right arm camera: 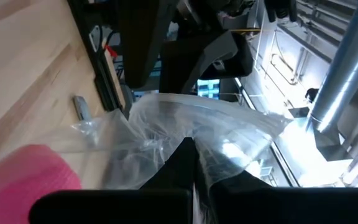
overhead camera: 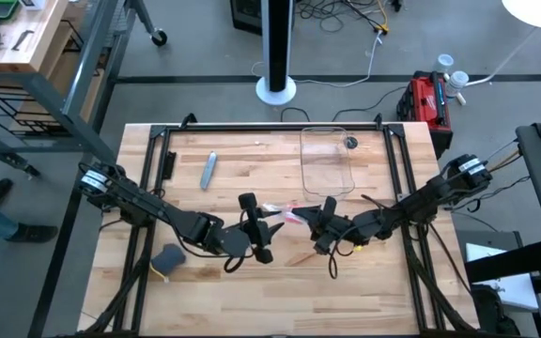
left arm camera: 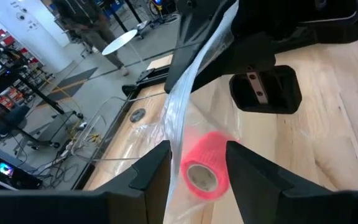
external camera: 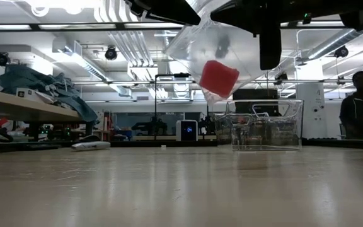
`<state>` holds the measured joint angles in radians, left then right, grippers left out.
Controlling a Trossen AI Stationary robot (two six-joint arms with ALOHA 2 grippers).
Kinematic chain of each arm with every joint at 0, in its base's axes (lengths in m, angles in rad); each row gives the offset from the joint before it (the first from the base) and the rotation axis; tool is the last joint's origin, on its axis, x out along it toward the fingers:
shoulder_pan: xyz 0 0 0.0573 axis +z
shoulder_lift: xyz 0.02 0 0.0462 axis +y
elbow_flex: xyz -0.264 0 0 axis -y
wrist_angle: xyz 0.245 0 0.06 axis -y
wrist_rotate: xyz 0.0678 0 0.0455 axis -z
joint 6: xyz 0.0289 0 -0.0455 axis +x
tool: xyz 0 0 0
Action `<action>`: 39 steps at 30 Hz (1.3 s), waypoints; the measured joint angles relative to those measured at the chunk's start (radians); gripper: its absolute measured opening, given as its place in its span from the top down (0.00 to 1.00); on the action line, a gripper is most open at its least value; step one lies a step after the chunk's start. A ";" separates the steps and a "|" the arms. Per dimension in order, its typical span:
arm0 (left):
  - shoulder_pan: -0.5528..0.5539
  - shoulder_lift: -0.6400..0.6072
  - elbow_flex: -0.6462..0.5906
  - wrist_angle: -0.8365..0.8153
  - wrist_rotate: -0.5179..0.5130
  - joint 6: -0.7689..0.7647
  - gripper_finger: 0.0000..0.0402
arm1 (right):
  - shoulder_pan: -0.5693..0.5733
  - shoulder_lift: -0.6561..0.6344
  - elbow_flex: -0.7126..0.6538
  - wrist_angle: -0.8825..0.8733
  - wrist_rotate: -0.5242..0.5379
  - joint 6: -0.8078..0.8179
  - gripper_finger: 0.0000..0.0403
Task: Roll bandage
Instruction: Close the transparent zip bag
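The bandage is a compact pink roll (left arm camera: 205, 169) inside a clear crinkled plastic bag (external camera: 214, 47), which hangs above the table's middle between my two grippers. My left gripper (left arm camera: 197, 173) reaches in from the table's left, with one finger on each side of the bag's upper edge. My right gripper (right arm camera: 191, 163) comes from the table's right and is shut on the bag's upper plastic. In the high view the roll (overhead camera: 289, 215) shows as a pink spot between left gripper (overhead camera: 269, 228) and right gripper (overhead camera: 319, 223). My left gripper is open at the bag's upper edge, one finger (left arm camera: 155, 168) on each side, coming nearly level from the table's left. The roll is lifted clear of the table, its open end facing the wrist. My right gripper pinches gathered plastic at the bag's upper part (right arm camera: 194, 140) between its shut fingers, coming level from the table's right. How many layers, I cannot tell. The bag hangs below and beside the fingers, clear of the table, with the roll (right arm camera: 30, 182) low in it.
A clear plastic container (overhead camera: 327, 161) stands at the far middle right, a small dark round thing (overhead camera: 350, 143) by it. A grey narrow object (overhead camera: 208, 170) lies far left, a dark grey-blue lump (overhead camera: 169, 256) near left. A person (external camera: 360, 104) stands beyond the table.
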<state>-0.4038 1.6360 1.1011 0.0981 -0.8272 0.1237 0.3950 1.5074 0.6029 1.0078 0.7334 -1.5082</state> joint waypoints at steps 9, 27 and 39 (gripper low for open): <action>0.004 0.000 -0.002 -0.002 -0.011 0.006 0.69 | 0.000 0.000 0.000 -0.001 -0.001 0.000 1.00; 0.005 -0.002 -0.002 -0.023 0.026 -0.029 0.97 | 0.002 0.000 0.000 -0.005 -0.008 0.060 1.00; 0.005 -0.002 -0.002 -0.032 -0.027 -0.091 0.98 | 0.002 0.000 -0.001 -0.004 -0.016 0.117 1.00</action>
<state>-0.3988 1.6341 1.0988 0.0662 -0.8543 0.0325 0.3969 1.5074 0.6022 1.0038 0.7176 -1.3912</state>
